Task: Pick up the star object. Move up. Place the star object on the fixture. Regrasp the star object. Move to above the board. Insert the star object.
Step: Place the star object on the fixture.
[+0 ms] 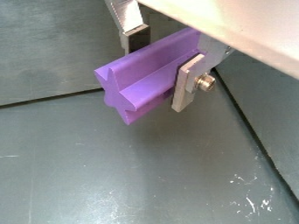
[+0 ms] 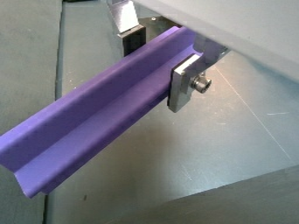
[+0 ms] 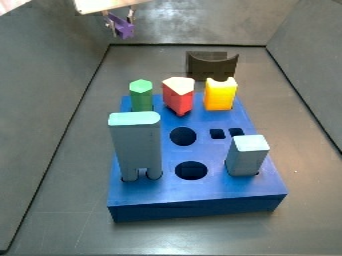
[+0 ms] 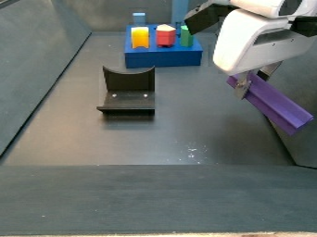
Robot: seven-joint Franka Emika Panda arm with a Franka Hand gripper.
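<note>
**A:** Where were your jaws when you looked, measured from the board?

**B:** You had the gripper well away from the board, raised over the grey floor. In both wrist views the jaws were closed on the star object, with one silver finger flat against one long side and a dark pad on the opposite side. A side view showed the gripper with the purple prism slanting down out of it, clear of the floor.

**A:** So the star object was not in the board?

**B:** No, you held it in the air, far from the board. In a side view it was only a small purple shape near the far corner of the enclosure.

**A:** What did the board hold?

**B:** You could see a pale teal tall block standing in it at the near corner, a shorter pale block opposite, and at the far edge a green hexagonal peg, a red peg and a yellow notched block. Several round and square holes between them were unfilled.

**A:** And the fixture?

**B:** You had it standing on the floor apart from the board, its base plate bare. In a side view it showed dark just behind the yellow notched block.
</note>
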